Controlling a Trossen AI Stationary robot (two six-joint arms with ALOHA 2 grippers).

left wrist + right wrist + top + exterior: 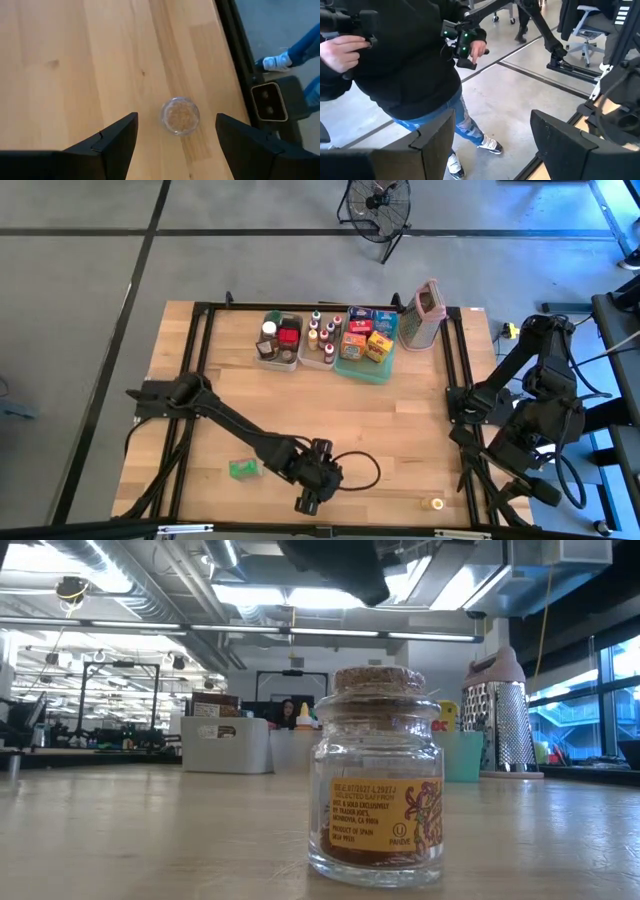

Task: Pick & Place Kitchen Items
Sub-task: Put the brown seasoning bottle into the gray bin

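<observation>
A small glass jar (180,116) with a cork lid (378,680) and an orange label stands upright on its base on the wooden table, near the front edge toward the right (432,503). My left gripper (176,119) is open above the table near the front middle (308,502), slanting down toward the jar. The jar lies ahead of the fingertips, untouched. A small green box (243,470) lies flat on the table in front of the left arm. My right gripper (492,125) is open and empty, held high off the table's right side, facing the room.
Clear tubs (280,340) and a green tray (365,370) holding bottles and boxes stand at the far middle, a metal grater (425,315) beside them. A black cable (362,470) loops by the left wrist. A person (410,65) stands beside the table.
</observation>
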